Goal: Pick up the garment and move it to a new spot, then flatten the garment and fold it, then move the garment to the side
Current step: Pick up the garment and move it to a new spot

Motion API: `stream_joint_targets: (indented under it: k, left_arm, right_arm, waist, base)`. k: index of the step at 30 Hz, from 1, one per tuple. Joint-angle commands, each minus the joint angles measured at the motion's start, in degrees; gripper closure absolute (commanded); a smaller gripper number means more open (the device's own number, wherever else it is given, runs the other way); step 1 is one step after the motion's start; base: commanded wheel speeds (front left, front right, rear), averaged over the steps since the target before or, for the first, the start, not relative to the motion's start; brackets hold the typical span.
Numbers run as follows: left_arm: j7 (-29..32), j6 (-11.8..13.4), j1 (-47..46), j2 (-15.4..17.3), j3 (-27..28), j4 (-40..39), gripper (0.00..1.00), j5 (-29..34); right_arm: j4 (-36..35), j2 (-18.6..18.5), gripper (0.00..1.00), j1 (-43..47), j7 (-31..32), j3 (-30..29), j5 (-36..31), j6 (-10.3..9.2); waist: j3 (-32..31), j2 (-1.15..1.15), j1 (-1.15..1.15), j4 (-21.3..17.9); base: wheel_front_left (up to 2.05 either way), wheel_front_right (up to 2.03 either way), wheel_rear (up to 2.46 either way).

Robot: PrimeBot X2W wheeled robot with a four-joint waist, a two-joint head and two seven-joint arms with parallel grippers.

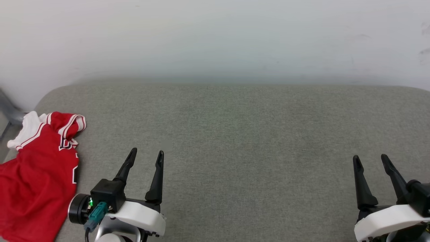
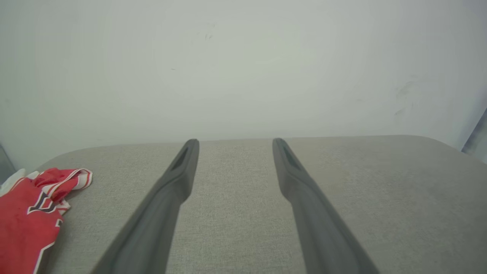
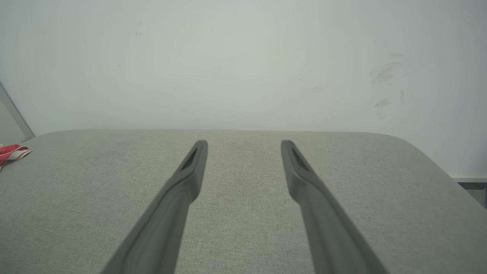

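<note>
The garment (image 1: 37, 178) is a red jersey with striped trim, lying crumpled at the far left of the grey cushioned surface (image 1: 242, 141), partly draped over its left edge. It also shows at the lower left of the left wrist view as the garment (image 2: 26, 217), and a small corner of the garment (image 3: 13, 151) shows at the right wrist view's left edge. My left gripper (image 1: 147, 153) stands open and empty just right of the jersey, apart from it. Far to the right, my right gripper (image 1: 369, 157) is open and empty too.
A pale wall (image 1: 215, 37) rises right behind the cushioned surface. The surface has rounded far corners and drops off at its left and right ends. A grey metal leg (image 1: 10, 112) shows beyond the left end.
</note>
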Motion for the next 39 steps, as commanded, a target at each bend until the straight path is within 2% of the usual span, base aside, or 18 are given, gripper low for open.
stream_joint_targets:
  k: [1,10,26,32,39]
  left_arm:
    - [-0.46,-0.16,-0.73,-0.17,0.11,0.05,0.0,1.17]
    - [-1.48,-0.22,-0.69,-0.7,2.13,1.21,0.0,4.03]
    - [-2.93,-0.88,0.24,-1.62,5.9,2.51,0.0,9.2]
    - [-2.88,-1.37,0.47,-1.88,7.4,2.82,0.0,9.39]
    - [-2.88,-2.2,0.33,-2.37,8.41,3.15,0.0,9.66]
  right_arm:
    - [-0.64,-0.1,0.0,0.48,-0.45,0.0,-1.17,-0.02]
    - [-0.33,-0.11,0.0,0.33,-1.49,1.17,-2.57,-0.02]
    - [0.96,-0.12,0.0,-0.91,-3.73,3.04,-5.32,-0.03]
    - [1.99,-0.11,0.0,-1.46,-4.13,3.48,-4.63,-0.03]
    - [2.54,-0.11,0.0,-1.73,-4.42,3.65,-4.32,-0.03]
  waist:
    - [-0.01,0.0,0.0,0.76]
    - [-0.15,0.0,0.0,6.55]
    - [-0.34,0.0,0.0,20.88]
    - [-0.22,0.0,0.0,23.69]
    - [-0.08,0.0,0.0,24.91]
  base:
    - [0.0,0.0,0.0]
    - [0.0,0.0,0.0]
    - [0.0,0.0,0.0]
    - [0.0,0.0,0.0]
    - [0.0,0.0,0.0]
